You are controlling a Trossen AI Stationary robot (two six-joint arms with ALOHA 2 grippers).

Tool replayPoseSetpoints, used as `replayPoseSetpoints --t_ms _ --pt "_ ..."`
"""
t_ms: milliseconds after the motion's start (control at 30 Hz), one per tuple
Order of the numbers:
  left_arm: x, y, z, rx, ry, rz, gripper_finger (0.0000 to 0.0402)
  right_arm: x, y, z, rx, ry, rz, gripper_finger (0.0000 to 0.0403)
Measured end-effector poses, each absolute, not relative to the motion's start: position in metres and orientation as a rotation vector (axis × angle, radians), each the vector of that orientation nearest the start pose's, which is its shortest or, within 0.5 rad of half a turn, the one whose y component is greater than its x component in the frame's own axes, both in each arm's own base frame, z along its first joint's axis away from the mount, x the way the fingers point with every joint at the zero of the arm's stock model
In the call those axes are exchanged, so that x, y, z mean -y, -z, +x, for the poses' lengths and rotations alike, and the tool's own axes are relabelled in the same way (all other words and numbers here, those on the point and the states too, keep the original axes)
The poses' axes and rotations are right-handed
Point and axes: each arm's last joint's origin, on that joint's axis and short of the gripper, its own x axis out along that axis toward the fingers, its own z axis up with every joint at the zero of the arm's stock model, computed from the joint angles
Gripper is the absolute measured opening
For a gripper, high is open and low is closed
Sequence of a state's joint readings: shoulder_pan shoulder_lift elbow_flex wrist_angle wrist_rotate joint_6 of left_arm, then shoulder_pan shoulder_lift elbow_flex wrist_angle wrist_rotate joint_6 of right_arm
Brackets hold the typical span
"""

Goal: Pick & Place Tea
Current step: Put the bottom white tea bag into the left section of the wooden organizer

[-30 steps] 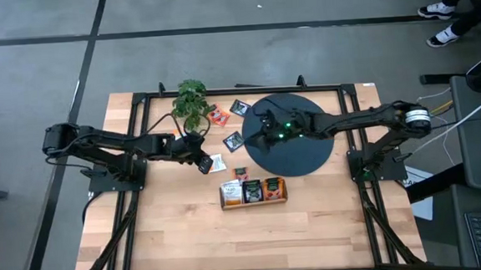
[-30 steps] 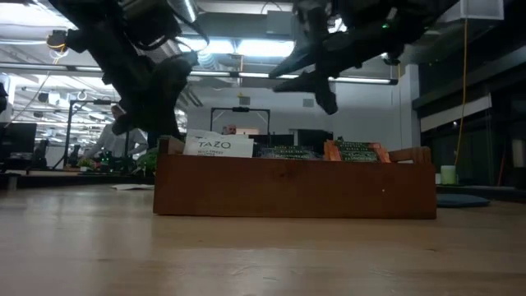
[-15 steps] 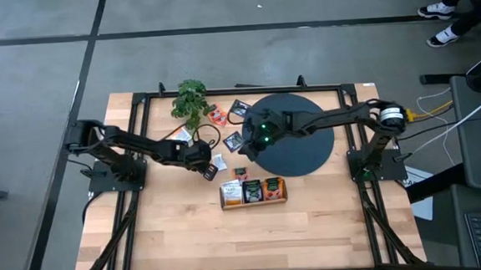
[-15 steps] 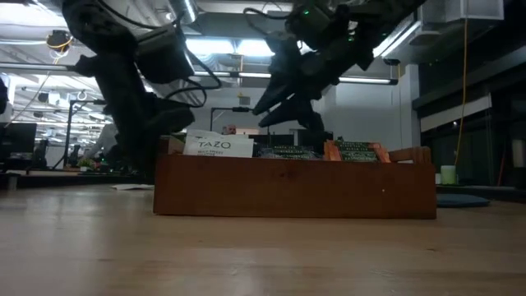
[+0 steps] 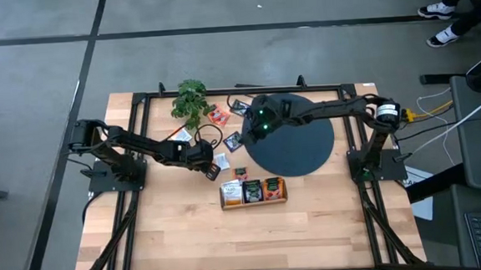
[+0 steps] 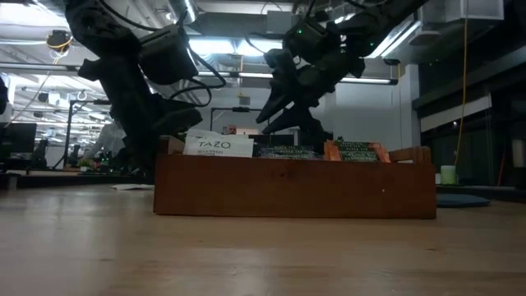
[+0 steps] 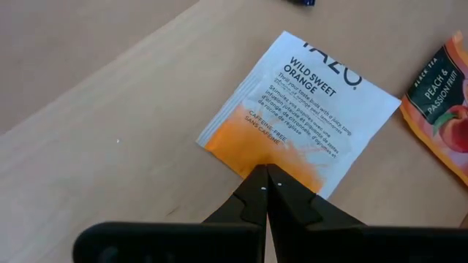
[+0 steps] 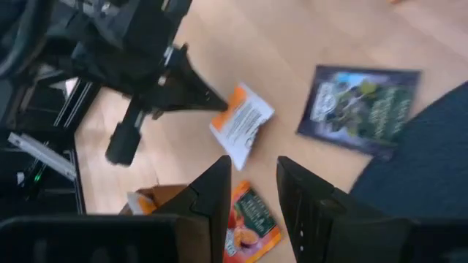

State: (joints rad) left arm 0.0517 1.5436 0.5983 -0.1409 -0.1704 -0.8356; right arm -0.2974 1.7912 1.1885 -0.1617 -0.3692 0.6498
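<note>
A white-and-orange tea packet [image 7: 300,109] lies flat on the wooden table [image 5: 188,230], left of the black disc [image 5: 295,144]. My left gripper [image 7: 265,169] is shut at its orange end; the right wrist view shows this too, packet [image 8: 243,120]. My right gripper [image 8: 252,190] is open and hovers above the disc's left edge [image 5: 253,132], touching nothing. A dark teal packet [image 8: 362,109] lies at the disc's rim, dark packet [image 5: 233,140]. An orange-red peach packet [image 7: 442,109] lies close by. My left gripper has its shut fingertips [image 7: 256,183] at the orange end edge [image 7: 241,157] of the white-and-orange packet, slanting down from the table's left. The packet lies flat on the table. Whether the edge sits between the fingers or just under them, I cannot tell.
A wooden box [image 5: 253,191] with upright packets stands near the disc's near side, box [image 6: 296,185]. A small green plant [image 5: 190,100] stands at the far edge. More packets [image 5: 217,115] [image 5: 240,106] lie by the plant. Free room on the table's near half.
My left gripper has moved down, onto the white-and-orange packet. My right gripper has swung from over the disc toward the table's left and far side, to the disc's left edge.
</note>
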Motion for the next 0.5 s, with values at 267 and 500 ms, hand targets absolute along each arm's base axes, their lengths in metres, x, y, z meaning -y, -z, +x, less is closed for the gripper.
replayPoseSetpoints --t_ms 267,500 --pt "-0.018 -0.12 0.251 -0.901 -0.632 -0.681 0.0003 0.102 -0.205 0.373 -0.699 0.149 0.839 0.0113" --pt "-0.018 -0.121 0.254 -0.87 -0.613 -0.684 0.0002 0.088 -0.174 0.388 -0.753 0.152 0.907 0.0113"
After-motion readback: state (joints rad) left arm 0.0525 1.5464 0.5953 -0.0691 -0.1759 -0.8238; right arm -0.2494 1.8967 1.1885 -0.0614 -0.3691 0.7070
